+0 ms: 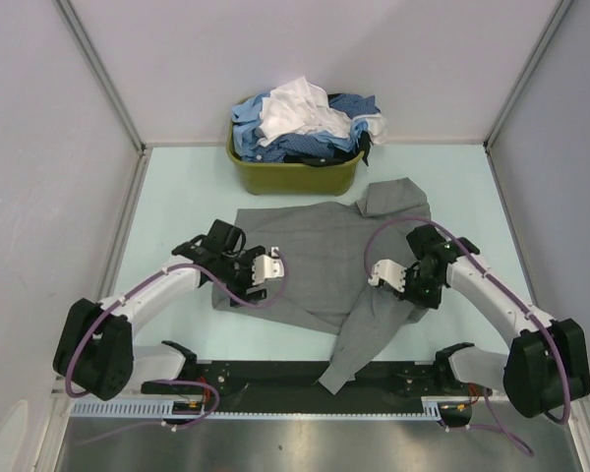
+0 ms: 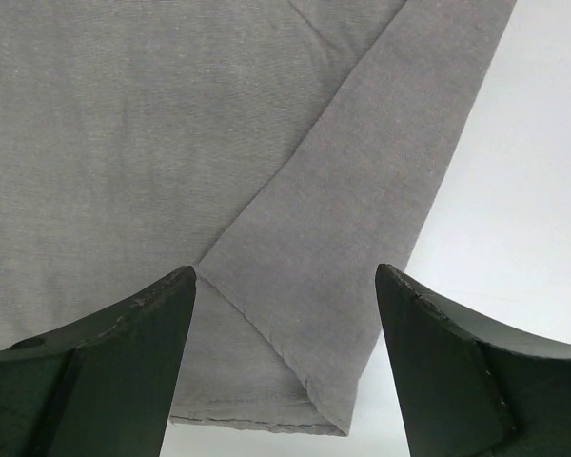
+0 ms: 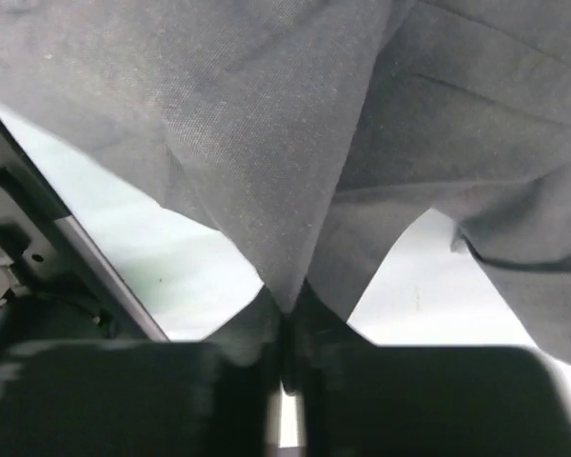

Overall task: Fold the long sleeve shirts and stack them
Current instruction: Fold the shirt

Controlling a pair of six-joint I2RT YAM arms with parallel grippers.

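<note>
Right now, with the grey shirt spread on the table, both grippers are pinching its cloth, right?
Not both. The right gripper pinches the grey shirt, but the left wrist view shows the left gripper open over the cloth.

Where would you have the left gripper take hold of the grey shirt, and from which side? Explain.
Probably the hemmed end of the folded-in side of the body, from above with the left gripper: it lies flat on the grey shirt as a narrow strip between the open jaws, its free edge beside the table.
</note>
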